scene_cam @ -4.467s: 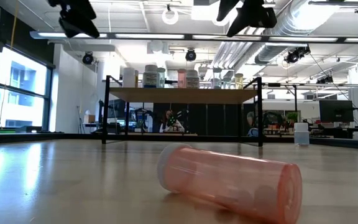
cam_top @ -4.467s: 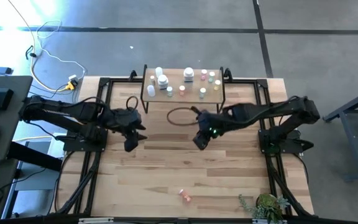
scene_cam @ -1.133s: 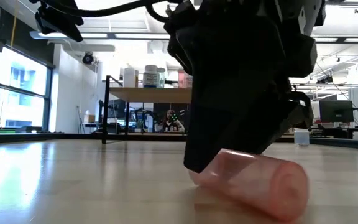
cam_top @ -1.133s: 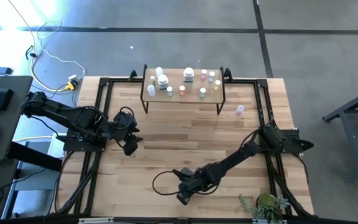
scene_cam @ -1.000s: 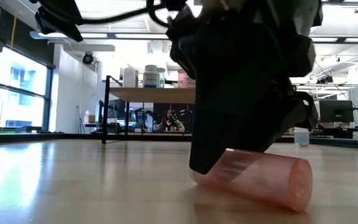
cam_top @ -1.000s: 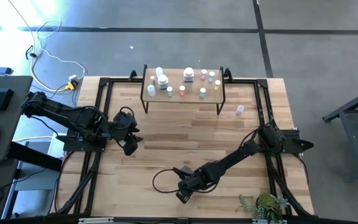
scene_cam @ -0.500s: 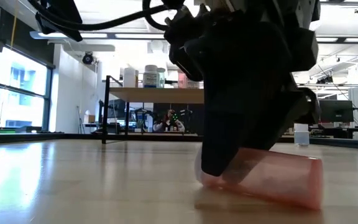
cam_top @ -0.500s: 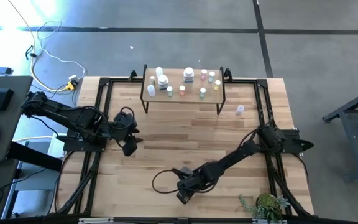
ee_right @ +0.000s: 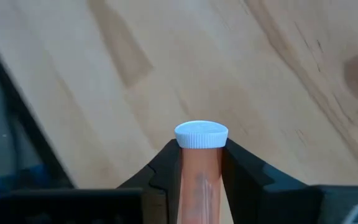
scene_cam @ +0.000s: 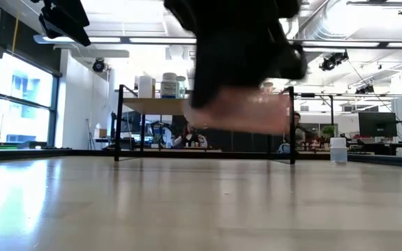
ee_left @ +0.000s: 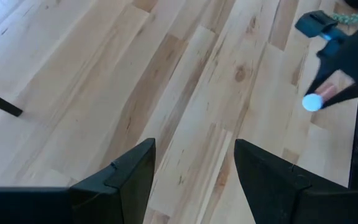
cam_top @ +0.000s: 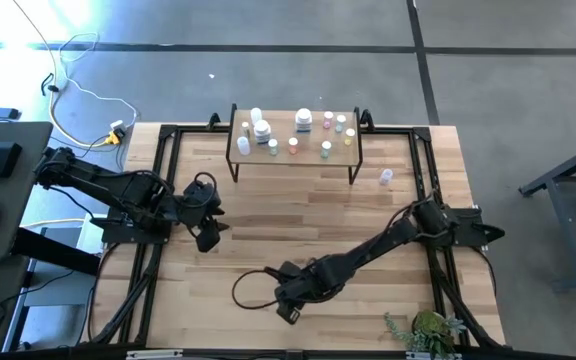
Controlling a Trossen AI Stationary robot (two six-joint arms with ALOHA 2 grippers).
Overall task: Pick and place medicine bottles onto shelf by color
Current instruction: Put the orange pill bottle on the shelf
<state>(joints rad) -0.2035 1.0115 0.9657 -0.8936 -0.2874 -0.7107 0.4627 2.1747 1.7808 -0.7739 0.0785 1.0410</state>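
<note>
Now the pink bottle (ee_right: 199,180) is off the tabletop (cam_top: 248,250): half a second ago it lay on its side on the wood under the right gripper (cam_top: 290,310), and in the low view it hangs clear of the surface, level, with daylight beneath it. The right wrist view shows the right fingers (ee_right: 247,174) closed narrow on either side of its pink body, the white cap (ee_right: 201,135) poking out ahead of the tips. So the pick is made, near the front edge of the tabletop, a little left of the middle. The left gripper (cam_top: 206,238) waits over the left half of the tabletop, its fingers (ee_left: 129,177) held apart around nothing. The shelf (cam_top: 295,160) stands at the far edge with the other bottles already on it; one small white bottle (cam_top: 386,177) sits on the tabletop just beside the shelf's right end. What remains for this bottle is the carry across to the shelf, to the pink group, which seems to be toward its right end, though the colours there are too small to sort with confidence.
</note>
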